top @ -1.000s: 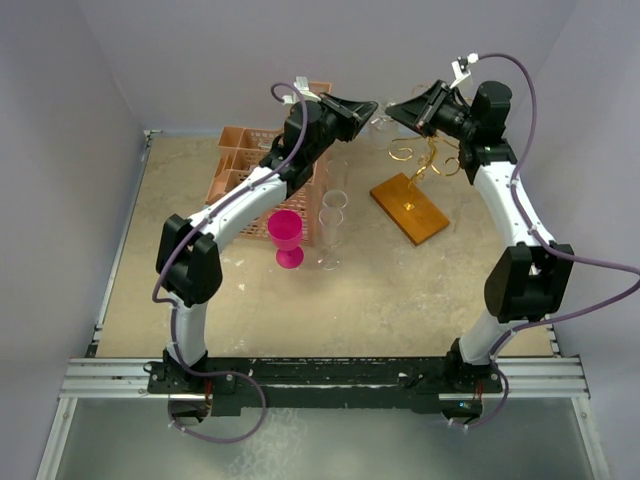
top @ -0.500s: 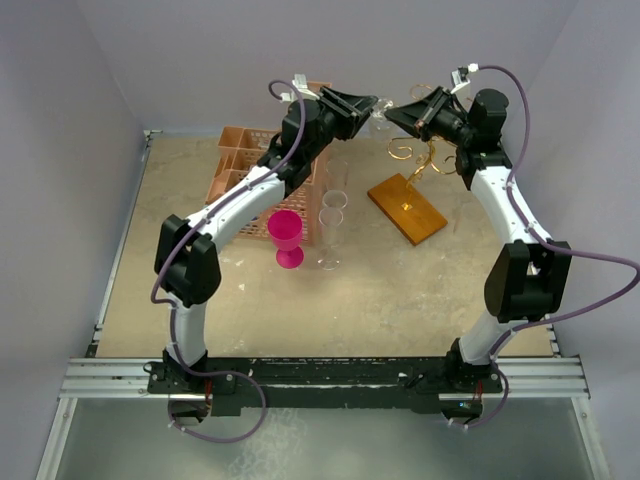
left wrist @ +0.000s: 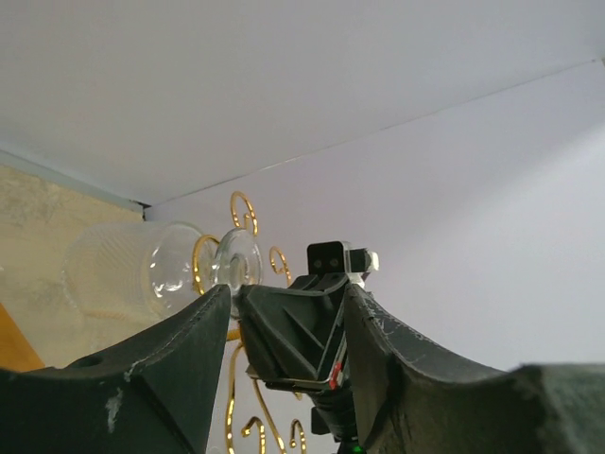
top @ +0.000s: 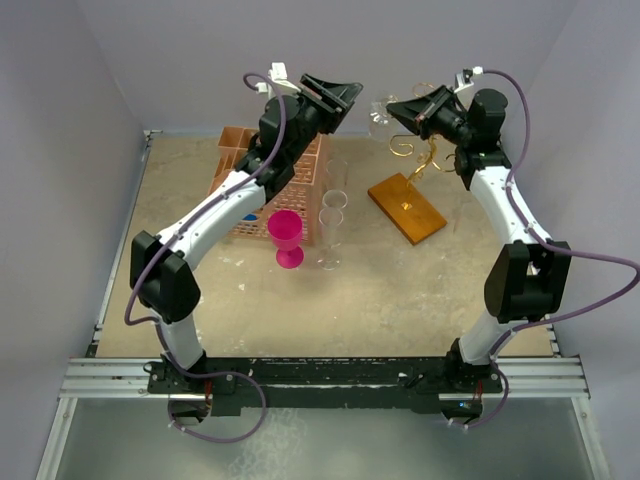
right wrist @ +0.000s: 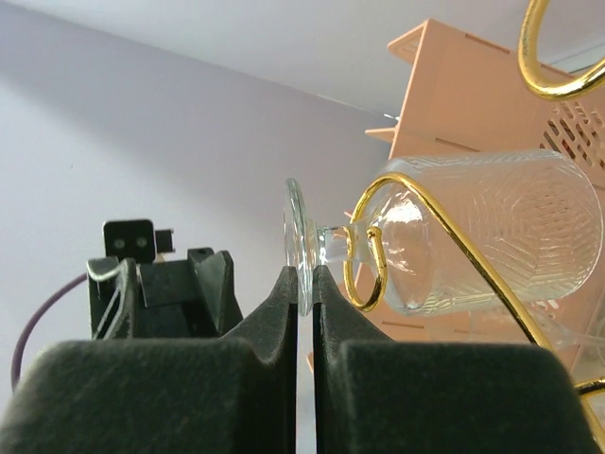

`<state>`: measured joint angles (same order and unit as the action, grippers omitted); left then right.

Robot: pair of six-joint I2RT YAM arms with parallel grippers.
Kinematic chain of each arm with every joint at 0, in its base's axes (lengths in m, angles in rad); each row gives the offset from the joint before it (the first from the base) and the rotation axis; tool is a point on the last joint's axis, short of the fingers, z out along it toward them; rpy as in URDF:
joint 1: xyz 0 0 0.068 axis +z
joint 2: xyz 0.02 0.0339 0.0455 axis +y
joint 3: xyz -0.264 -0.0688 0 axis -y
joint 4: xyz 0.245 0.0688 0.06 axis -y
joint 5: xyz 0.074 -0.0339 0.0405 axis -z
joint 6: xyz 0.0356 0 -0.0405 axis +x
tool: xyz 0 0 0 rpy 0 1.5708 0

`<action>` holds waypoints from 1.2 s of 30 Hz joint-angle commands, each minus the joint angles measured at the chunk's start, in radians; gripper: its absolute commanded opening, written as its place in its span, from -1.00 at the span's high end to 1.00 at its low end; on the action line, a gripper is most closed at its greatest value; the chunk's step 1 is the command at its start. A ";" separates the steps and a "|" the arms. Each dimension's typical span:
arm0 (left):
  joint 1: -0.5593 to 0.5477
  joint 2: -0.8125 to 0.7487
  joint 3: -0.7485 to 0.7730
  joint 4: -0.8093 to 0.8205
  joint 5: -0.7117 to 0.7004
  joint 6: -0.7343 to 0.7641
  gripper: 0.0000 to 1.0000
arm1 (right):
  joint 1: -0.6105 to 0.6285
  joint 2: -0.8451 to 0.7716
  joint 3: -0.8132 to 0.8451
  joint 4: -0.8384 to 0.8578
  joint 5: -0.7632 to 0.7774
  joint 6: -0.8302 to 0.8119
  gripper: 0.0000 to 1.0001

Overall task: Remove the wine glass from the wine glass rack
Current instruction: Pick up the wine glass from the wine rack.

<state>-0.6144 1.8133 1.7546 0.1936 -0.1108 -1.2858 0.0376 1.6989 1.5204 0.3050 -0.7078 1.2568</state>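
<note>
Right wrist view: right gripper (right wrist: 302,284) pinches foot of clear ribbed wine glass (right wrist: 473,236); stem lies inside curl of gold wire wine glass rack (top: 408,208). Left gripper (top: 345,92) spread wide, empty, at glass's 9 o'clock in top view. Grasp judged done; unhooking left.

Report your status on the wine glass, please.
Right gripper shut on foot of clear ribbed wine glass. Left gripper open, facing it. Stem hooked in loop of gold wire rack, not yet free.

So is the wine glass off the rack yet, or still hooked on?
Still on: the wine glass stem sits inside the rack loop, bowl sideways, foot pinched in the right pincer.
</note>
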 commanded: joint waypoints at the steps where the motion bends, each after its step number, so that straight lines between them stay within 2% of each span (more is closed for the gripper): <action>1: 0.008 -0.069 -0.027 0.003 -0.035 0.087 0.02 | -0.001 -0.045 0.048 0.050 0.101 0.059 1.00; 7: 0.007 -0.108 -0.063 -0.004 -0.062 0.157 0.01 | 0.008 -0.018 0.106 -0.036 0.103 0.032 1.00; 10: 0.008 -0.108 -0.050 -0.009 -0.047 0.220 -0.03 | 0.011 -0.009 0.155 -0.105 0.106 -0.047 1.00; 13: 0.010 -0.075 0.000 -0.073 0.000 0.247 -0.09 | 0.010 -0.026 0.125 -0.072 0.078 -0.051 1.00; 15: 0.015 -0.046 0.020 -0.081 0.047 0.203 -0.11 | 0.010 -0.042 0.084 -0.017 0.053 -0.020 1.00; 18: 0.025 -0.002 0.006 0.001 0.140 0.117 -0.10 | 0.010 -0.045 0.074 0.006 0.031 -0.019 1.00; 23: 0.025 0.109 0.090 0.071 0.285 0.022 0.08 | 0.010 -0.044 0.073 0.028 -0.018 -0.020 1.00; 31: 0.027 0.105 0.101 0.011 0.202 0.031 0.11 | 0.009 -0.040 0.074 0.045 -0.040 -0.017 1.00; 36: 0.027 0.128 0.120 0.033 0.197 0.010 0.12 | 0.008 -0.042 0.052 0.071 -0.050 -0.005 1.00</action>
<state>-0.5957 1.9633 1.8126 0.1764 0.0998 -1.2545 0.0483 1.7119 1.5707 0.2234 -0.7113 1.2304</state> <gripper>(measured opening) 0.450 0.028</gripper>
